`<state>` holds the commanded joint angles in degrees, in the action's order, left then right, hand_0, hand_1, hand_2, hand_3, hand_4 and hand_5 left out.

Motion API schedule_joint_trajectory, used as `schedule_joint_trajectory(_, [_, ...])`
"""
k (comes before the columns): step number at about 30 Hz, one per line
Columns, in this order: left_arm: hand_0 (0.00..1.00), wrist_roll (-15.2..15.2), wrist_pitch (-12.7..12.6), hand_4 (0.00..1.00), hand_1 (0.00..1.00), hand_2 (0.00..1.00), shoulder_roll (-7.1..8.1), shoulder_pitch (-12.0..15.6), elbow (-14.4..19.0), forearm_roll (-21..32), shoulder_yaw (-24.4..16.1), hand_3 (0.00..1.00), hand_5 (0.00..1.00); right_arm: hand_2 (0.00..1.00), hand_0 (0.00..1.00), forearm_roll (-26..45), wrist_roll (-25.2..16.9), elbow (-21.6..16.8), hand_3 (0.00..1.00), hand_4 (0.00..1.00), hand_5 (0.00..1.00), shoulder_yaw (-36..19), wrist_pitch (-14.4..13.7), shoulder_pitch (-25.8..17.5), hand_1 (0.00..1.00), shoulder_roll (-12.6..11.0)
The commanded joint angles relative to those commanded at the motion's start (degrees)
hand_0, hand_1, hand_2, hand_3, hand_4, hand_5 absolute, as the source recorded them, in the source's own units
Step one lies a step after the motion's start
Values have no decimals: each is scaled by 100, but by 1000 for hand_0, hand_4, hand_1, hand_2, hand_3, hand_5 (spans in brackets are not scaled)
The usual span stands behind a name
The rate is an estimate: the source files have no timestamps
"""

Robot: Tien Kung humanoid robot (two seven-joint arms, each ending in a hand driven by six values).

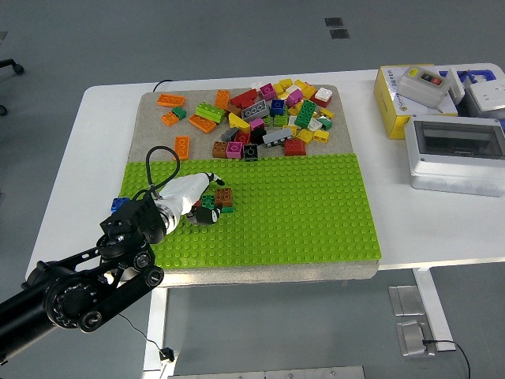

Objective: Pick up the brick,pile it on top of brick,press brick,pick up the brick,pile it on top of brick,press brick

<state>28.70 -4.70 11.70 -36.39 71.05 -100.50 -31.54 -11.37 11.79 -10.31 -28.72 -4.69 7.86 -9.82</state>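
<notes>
A brown brick (225,197) sits on a small stack with green and red bricks (208,202) on the left part of the green baseplate (300,213). My left hand (203,202), white with dark fingertips, is open against the stack's left side. Part of the stack is hidden by the fingers. A loose pile of bricks (272,114) lies on the grey mat (154,126) at the back. The right arm is out of view.
A blue brick (118,205) lies at the baseplate's left edge. Orange and green bricks (183,110) lie at the mat's back left. A yellow box (410,99) and a grey enclosure (456,154) stand at the right of the table.
</notes>
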Motion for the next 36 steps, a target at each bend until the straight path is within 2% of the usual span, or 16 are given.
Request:
schedule_joint_trajectory(4, [968, 9, 75, 598, 933, 952, 9, 10, 31, 7, -33, 838, 186, 685, 707, -11, 4, 0, 777, 612, 998, -12, 1, 0, 661, -5])
schedule_joint_trajectory(5, [971, 16, 95, 697, 939, 959, 12, 14, 43, 10, -44, 842, 268, 685, 706, -14, 6, 0, 777, 611, 998, -17, 2, 0, 661, -5])
schedule_joint_trajectory(10, [971, 60, 197, 697, 939, 959, 38, 53, 164, -13, -167, 842, 268, 685, 706, -46, 15, 0, 777, 611, 998, -50, 4, -4, 661, -9])
schedule_joint_trajectory(11, [974, 73, 218, 721, 946, 963, 48, 64, 196, -18, -198, 851, 298, 685, 706, -49, 16, 0, 776, 613, 998, -54, 4, -5, 661, -9])
schedule_joint_trajectory(16, [974, 155, 344, 721, 946, 963, 118, 130, 439, -31, -356, 851, 298, 685, 706, -83, 24, 0, 776, 613, 998, -90, 5, -15, 661, -14])
schedule_joint_trajectory(17, [978, 169, 364, 736, 945, 967, 132, 143, 487, -31, -384, 842, 327, 685, 705, -91, 26, 0, 775, 614, 998, -97, 4, -16, 660, -15])
schedule_joint_trajectory(22, [978, 244, 430, 736, 945, 967, 252, 246, 860, -59, -579, 842, 327, 685, 705, -89, 24, 0, 775, 614, 998, -101, 3, -28, 660, -22])
schedule_joint_trajectory(23, [978, 250, 433, 738, 944, 963, 266, 257, 904, -63, -598, 782, 339, 684, 705, -93, 24, 0, 776, 613, 998, -104, 2, -29, 660, -23])
schedule_joint_trajectory(36, [978, 379, 488, 737, 950, 958, 276, 326, 1001, -93, -536, 736, 349, 683, 705, -116, 31, 0, 775, 614, 998, -113, -3, -34, 659, -24])
